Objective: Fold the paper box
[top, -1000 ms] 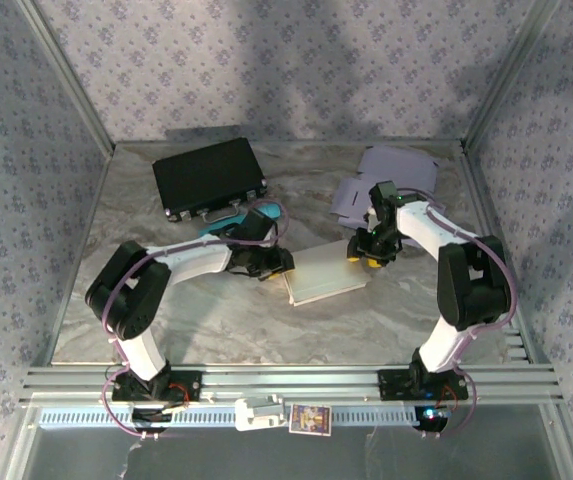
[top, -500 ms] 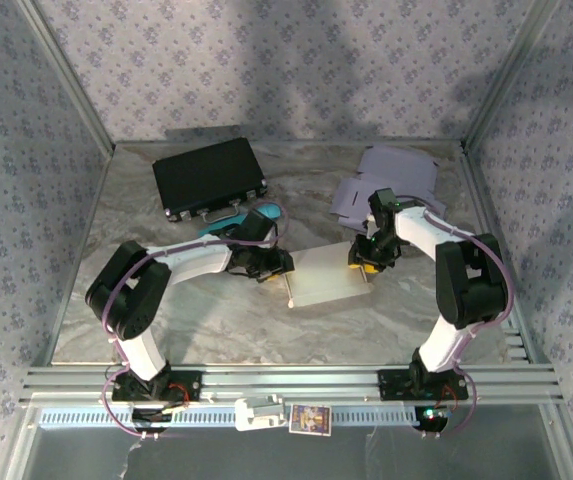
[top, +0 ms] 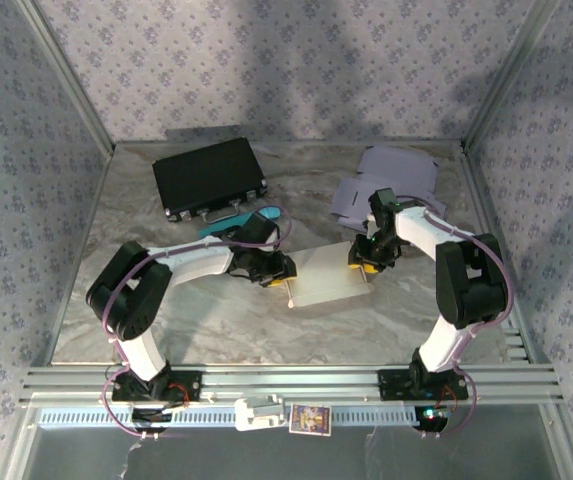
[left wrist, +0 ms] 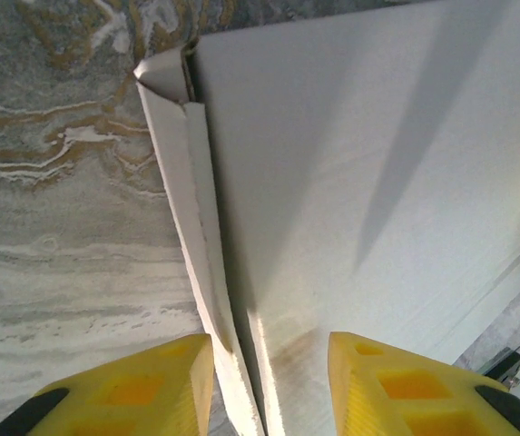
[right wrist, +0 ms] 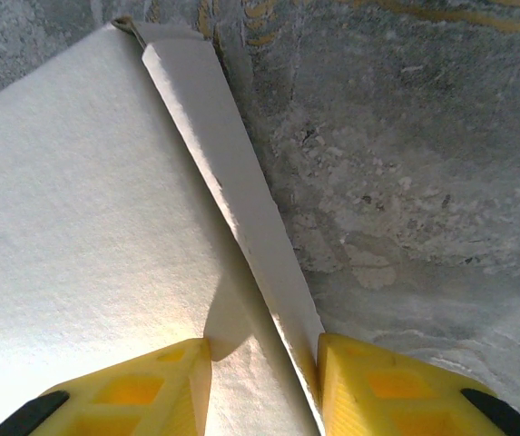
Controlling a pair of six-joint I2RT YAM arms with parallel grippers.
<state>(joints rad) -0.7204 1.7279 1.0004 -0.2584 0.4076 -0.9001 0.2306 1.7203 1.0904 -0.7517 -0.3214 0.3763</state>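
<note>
Both arms are working the side flaps of the paper box [top: 328, 275], which is lying at the middle of the table [top: 166, 310].

The left arm [top: 186, 258] is reaching in low from the left and the right arm [top: 426, 225] is bending down from the right, each wrist tipping over one end of the white box. The box is sitting well apart from the black case [top: 209, 177] at the far left and the lilac sheets [top: 391, 175] at the far right. The step in hand appears to be raising the side walls. The left fingers [left wrist: 132, 381] are standing apart astride the left flap [left wrist: 196, 236], not clamping it. The right fingers [right wrist: 396, 381] are parted the same way over the right flap [right wrist: 232, 173]. Next, each pair probably needs to close on its flap and turn it inward, both sides together so the box is not sliding.
</note>
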